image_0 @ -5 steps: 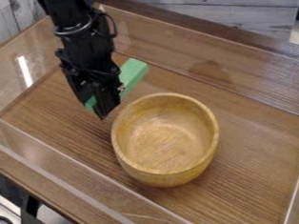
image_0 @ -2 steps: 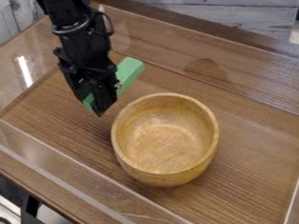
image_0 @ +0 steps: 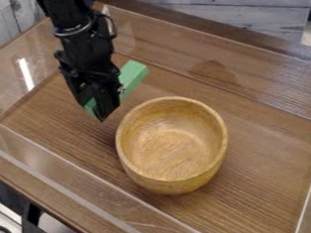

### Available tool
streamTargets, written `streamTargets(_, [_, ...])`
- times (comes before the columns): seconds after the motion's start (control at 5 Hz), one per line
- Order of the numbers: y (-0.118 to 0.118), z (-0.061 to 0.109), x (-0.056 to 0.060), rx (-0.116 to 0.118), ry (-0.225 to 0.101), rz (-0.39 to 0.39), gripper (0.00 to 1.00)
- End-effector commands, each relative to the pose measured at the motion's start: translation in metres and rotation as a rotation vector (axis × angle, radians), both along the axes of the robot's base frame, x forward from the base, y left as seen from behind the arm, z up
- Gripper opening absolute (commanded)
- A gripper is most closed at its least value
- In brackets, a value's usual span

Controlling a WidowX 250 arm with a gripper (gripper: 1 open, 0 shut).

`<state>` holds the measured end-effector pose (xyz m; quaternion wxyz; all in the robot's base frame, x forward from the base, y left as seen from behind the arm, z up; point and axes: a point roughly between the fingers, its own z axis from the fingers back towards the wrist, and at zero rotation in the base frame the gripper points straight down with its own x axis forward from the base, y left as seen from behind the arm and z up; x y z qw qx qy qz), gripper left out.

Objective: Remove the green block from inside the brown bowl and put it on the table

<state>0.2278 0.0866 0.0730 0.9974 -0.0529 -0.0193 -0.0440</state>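
Left of the brown bowl [image_0: 172, 143], above the table [image_0: 249, 93]: gripper [image_0: 103, 110] pointed straight down, jaws clamped shut on the green block [image_0: 132, 76], held outside the bowl, just beyond its far-left rim.

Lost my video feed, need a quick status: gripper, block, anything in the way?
Gripper shut on green block, left of brown bowl. Bowl empty. Block not yet on table. Nothing in the way.

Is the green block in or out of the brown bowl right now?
Out. The brown bowl shows only bare wood inside; the green block is held by the gripper, left of the bowl, above the table.
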Motion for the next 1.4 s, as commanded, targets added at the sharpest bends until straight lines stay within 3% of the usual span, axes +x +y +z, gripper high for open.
streamTargets(0.0, [0.0093, 0.011, 0.0085, 0.026, -0.04, 0.016, 0.0])
streamTargets(1.2, [0.0133, 0.0085, 0.0082, 0.029, -0.007, 0.027, 0.0])
